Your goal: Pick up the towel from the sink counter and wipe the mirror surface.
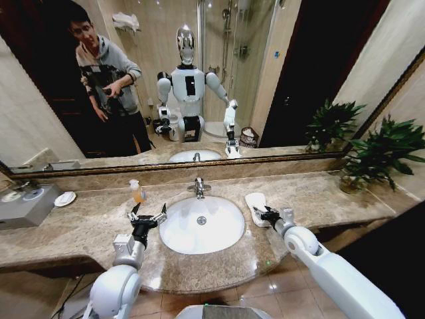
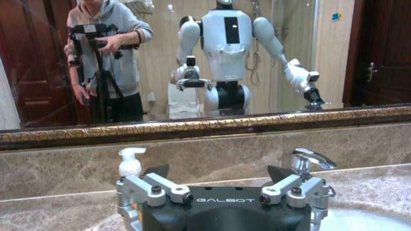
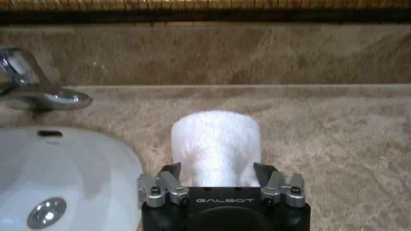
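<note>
The white towel [image 1: 255, 201] lies on the brown marble sink counter [image 1: 325, 199], just right of the basin. My right gripper [image 1: 265, 214] is open at the towel's near end. In the right wrist view the towel [image 3: 215, 142] runs away from the gripper [image 3: 216, 168], with one finger on each side of it. My left gripper [image 1: 147, 215] hovers open over the counter left of the basin, holding nothing. Its spread fingers [image 2: 157, 169] point toward the mirror surface [image 2: 359, 48]. The wide mirror surface [image 1: 279, 80] stands along the wall behind the counter.
The white oval basin [image 1: 201, 224] and chrome faucet [image 1: 198, 187] sit between the arms. A soap bottle [image 1: 137, 191] stands just beyond the left gripper. A round white dish [image 1: 64, 199] and a grey box [image 1: 26, 206] are at the far left, a potted plant [image 1: 378, 156] at the far right.
</note>
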